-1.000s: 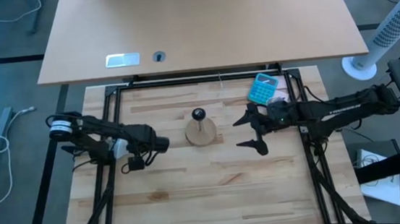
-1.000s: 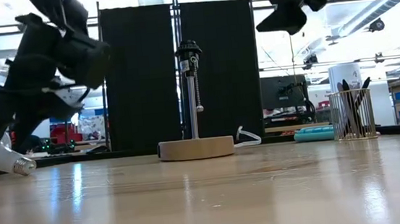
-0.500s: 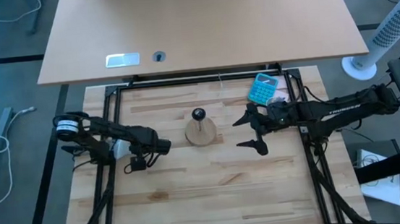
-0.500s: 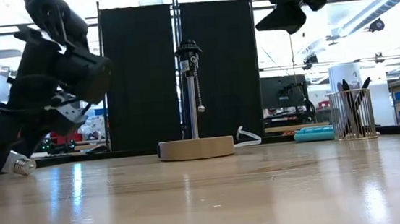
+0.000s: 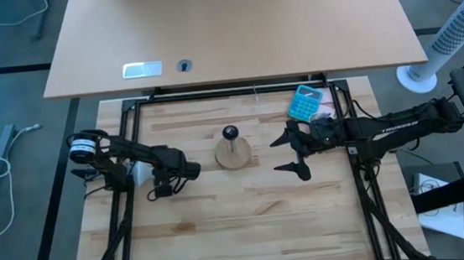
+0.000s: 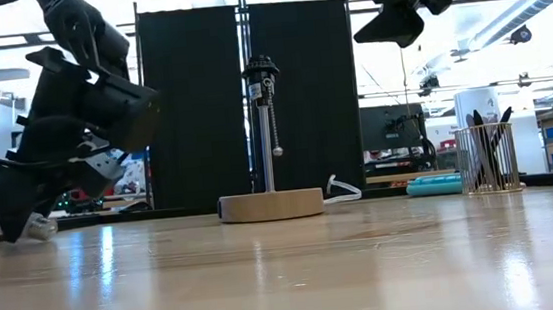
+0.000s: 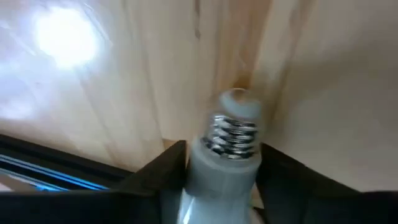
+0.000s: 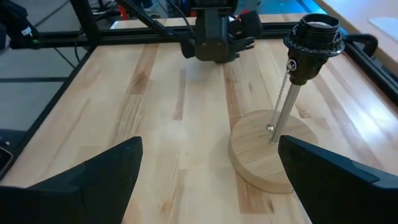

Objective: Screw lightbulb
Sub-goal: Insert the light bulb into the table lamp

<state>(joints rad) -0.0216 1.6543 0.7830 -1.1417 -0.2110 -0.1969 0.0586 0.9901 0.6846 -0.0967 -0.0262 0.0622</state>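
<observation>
The lightbulb [image 7: 224, 162] lies on its side on the table at the left, with its metal screw base [image 6: 38, 228] pointing toward the lamp stand. My left gripper [image 5: 157, 172] is down over it and shut on its neck. The stand is a round wooden disc [image 5: 232, 153] with a black socket [image 6: 261, 71] on a thin post, at the table's middle. Right of the stand, my right gripper [image 5: 290, 153] hovers open above the table with nothing between its fingers. It also shows in the right wrist view [image 8: 208, 180]. My left gripper pinches the bulb's pale-grey neck [image 7: 219, 163] between its two fingers, just behind the screw threads. The fingers [image 7: 163, 174] come from above, slanting, and lie across the bulb. The bulb lies level on the table, and its globe is partly hidden behind the gripper.
A teal calculator [image 5: 305, 102] lies at the far right of the work table. A wire cup of pens [image 6: 488, 158] shows far right in the low view. A black frame [image 5: 212, 94] edges the table, and a larger desk [image 5: 232, 29] stands beyond it.
My left gripper has come down and a little toward the lamp stand, over the bulb. One of its fingers now stands in front of the bulb's neck, and the globe is partly covered. My right gripper has kept still.
</observation>
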